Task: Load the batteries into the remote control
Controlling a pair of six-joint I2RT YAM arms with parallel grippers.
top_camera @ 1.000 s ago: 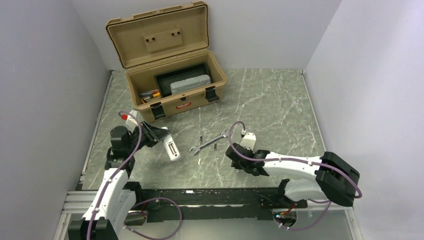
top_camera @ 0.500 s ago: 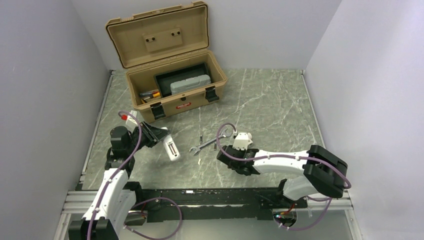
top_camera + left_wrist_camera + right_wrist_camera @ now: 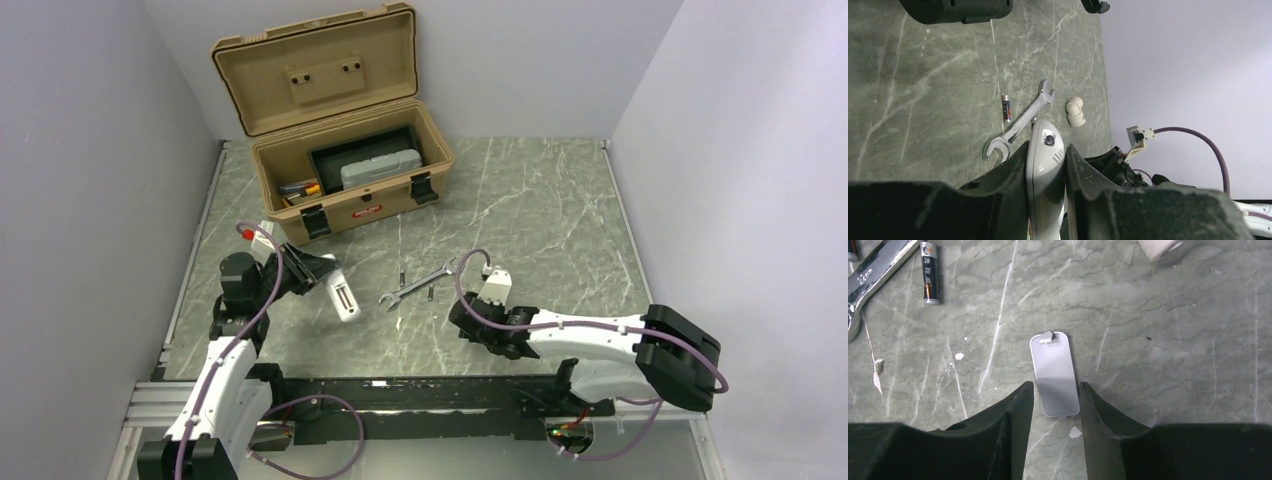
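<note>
My left gripper (image 3: 1046,150) is shut on the remote control (image 3: 1045,165), a slim white bar held above the table at the left (image 3: 343,298). Two batteries lie beside the silver wrench (image 3: 873,275). In the top view, two batteries (image 3: 401,272) (image 3: 431,292) flank the wrench (image 3: 415,284). My right gripper (image 3: 1055,386) is open, low over a flat white battery cover (image 3: 1054,374) that lies on the table between its fingertips.
An open tan toolbox (image 3: 350,205) stands at the back left with tools and a grey case inside. A small white curved plastic piece (image 3: 1075,111) lies beyond the wrench, and its edge (image 3: 1160,247) also shows in the right wrist view. Grey walls close in three sides.
The right arm swung left and then came back to the right. Its jaws have opened wider. The left arm and the remote control have not moved.
</note>
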